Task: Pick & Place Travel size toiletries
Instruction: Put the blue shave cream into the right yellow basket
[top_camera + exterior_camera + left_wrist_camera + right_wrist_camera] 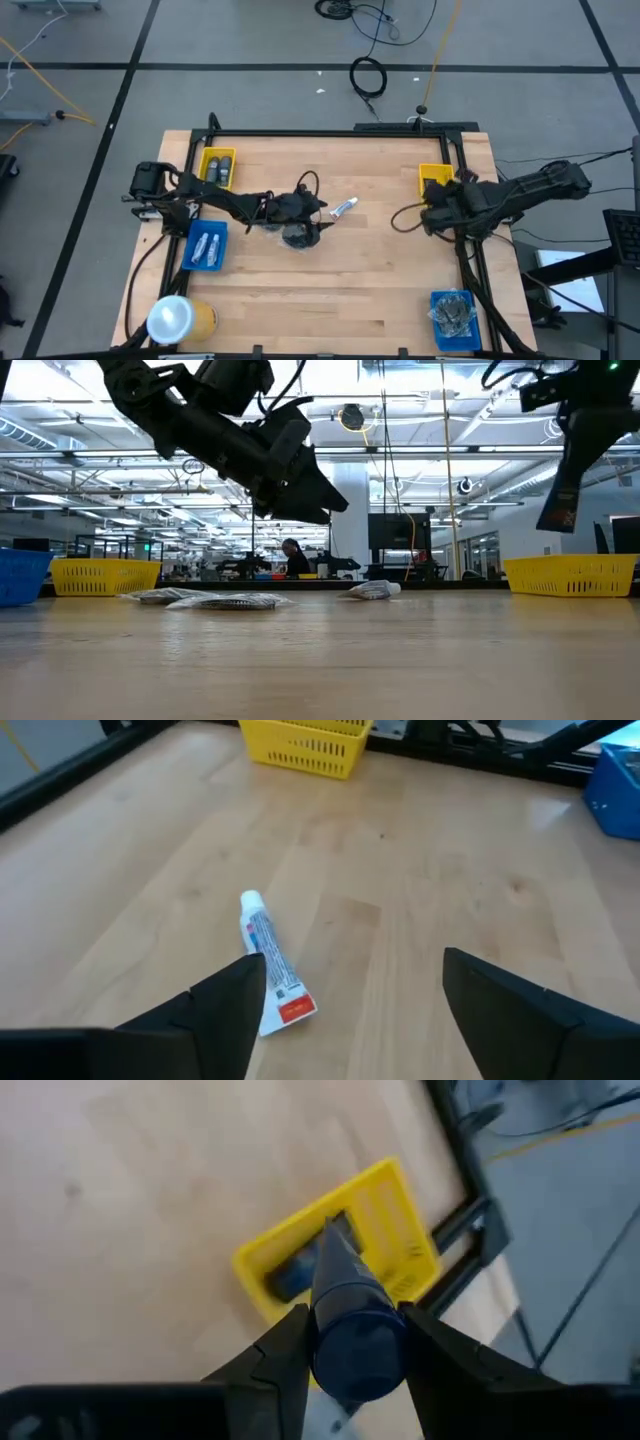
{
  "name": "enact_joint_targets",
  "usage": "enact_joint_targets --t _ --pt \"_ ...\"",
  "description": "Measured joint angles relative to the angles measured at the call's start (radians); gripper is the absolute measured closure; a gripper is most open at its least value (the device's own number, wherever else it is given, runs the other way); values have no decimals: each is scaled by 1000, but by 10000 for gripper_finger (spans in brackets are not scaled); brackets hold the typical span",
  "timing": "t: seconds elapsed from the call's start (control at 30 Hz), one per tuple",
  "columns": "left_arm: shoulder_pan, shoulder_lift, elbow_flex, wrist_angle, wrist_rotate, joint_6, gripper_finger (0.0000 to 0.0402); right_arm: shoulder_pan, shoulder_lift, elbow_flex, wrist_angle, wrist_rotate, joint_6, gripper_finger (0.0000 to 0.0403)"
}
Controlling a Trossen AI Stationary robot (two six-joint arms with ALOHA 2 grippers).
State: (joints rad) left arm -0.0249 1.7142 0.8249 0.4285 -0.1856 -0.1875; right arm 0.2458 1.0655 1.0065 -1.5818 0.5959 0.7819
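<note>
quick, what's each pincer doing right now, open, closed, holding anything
Left pincer: open, empty, above the white tube near the table's middle.
Right pincer: shut on a dark blue bottle, over the yellow tray.

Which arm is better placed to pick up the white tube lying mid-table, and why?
Left. The left gripper hangs open just beside the white tube, while the right gripper is shut on a dark bottle above the yellow tray.
</note>
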Motion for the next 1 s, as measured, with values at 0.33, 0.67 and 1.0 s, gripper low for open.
enact_joint_targets --t 0.33,0.67,1.0 --pt "-47 0 0 37 -52 30 139 -232 48 -197 53 174 -128 270" --pt "-47 0 0 47 -51 29 136 -323 104 -219 193 132 -194 269" --pt "-47 1 -1 48 -50 28 148 -352 199 -233 256 44 -293 253"
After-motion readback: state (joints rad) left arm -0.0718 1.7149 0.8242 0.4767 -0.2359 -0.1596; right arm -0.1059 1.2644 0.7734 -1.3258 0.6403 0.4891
